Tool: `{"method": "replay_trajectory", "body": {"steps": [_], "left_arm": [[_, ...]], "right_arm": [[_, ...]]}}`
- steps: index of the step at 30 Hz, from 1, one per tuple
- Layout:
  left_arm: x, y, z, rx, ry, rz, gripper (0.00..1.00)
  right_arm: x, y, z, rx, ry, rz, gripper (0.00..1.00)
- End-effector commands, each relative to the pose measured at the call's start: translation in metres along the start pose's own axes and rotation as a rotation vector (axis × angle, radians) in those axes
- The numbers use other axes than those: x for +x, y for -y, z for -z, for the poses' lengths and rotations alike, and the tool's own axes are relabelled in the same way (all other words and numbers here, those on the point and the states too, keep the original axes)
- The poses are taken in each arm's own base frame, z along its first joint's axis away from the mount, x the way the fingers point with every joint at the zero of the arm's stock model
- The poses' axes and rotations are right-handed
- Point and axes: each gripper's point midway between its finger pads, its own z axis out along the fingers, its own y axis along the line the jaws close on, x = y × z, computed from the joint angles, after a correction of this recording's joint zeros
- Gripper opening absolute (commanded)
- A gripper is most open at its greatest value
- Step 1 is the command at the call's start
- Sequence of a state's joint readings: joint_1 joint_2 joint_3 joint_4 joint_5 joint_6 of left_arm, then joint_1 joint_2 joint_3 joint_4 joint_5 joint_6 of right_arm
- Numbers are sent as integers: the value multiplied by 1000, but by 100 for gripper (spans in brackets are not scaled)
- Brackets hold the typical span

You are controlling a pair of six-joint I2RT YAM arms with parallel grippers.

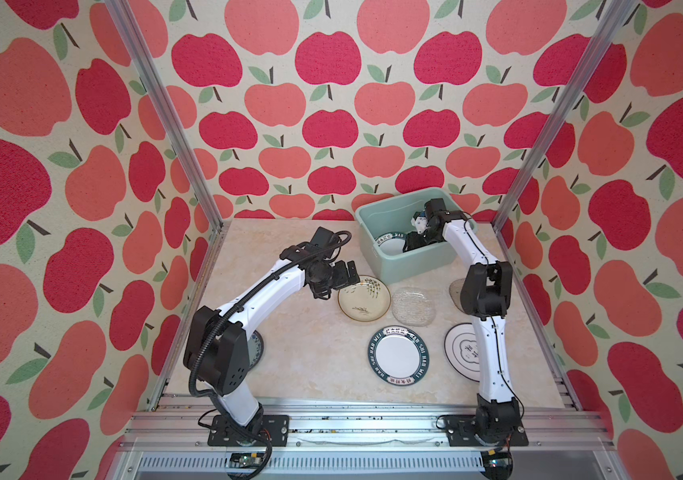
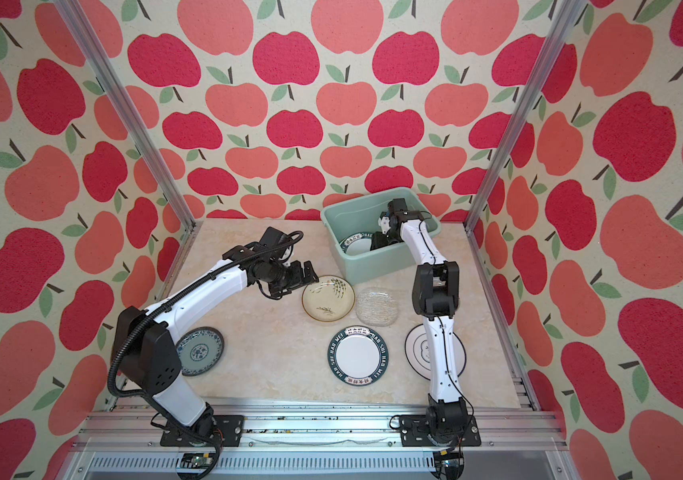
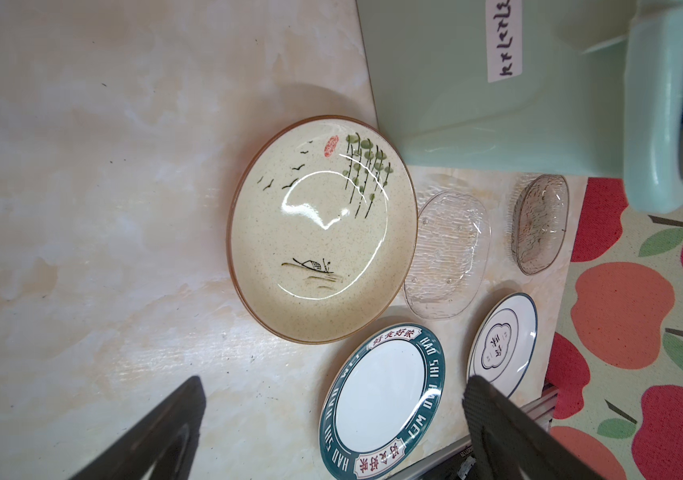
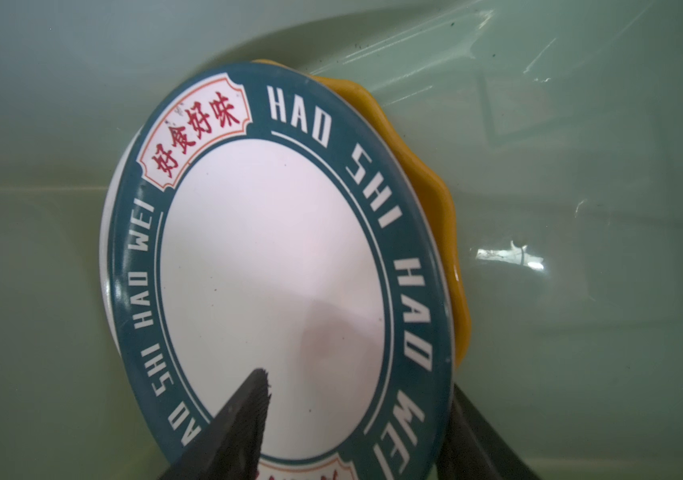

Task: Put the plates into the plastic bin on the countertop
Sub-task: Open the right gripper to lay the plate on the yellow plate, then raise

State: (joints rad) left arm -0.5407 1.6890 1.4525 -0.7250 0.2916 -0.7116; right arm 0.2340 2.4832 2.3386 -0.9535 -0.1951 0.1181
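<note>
- The right jaws are down inside the pale mint-green plastic bin (image 1: 414, 264), which stands at the far right part of the table (image 1: 290, 332).
- In the right wrist view these jaws stand apart. One finger (image 4: 240, 424) is over the white middle of a round white plate with a dark teal lettered rim (image 4: 269, 249), and the other is outside the rim. The rim lies between them and does not look pinched.
- This plate rests on a yellow scalloped plate (image 4: 435, 199) in the bin.
- The left jaws are spread wide and empty above the bare table. The cream round plate with a plant drawing (image 3: 323, 228) lies just ahead of their tips, not between them.
- On the table also lie a clear glass plate (image 1: 413, 305), a second lettered plate (image 1: 399, 355) and a blue-patterned plate (image 2: 200, 351).
</note>
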Motion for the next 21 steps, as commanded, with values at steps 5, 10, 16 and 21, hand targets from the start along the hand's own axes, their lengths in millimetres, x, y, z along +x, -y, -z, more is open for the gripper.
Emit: {"method": "replay_trajectory", "body": {"steps": [5,10,16,21], "left_arm": [[-3,6,-3,13,-8,-4,99],[-7,8,1,19,15,3,99],[-7,12,17,30,46,-15,99],[9,19,37,44,36,-71,99]], "right_arm": [[-16,-10,26,10,61,56,78],[-32,-6,56,78,115,87,88],[-59,-20,127,93,257,108,91],[-59,-43,201,74,359,103,91]]}}
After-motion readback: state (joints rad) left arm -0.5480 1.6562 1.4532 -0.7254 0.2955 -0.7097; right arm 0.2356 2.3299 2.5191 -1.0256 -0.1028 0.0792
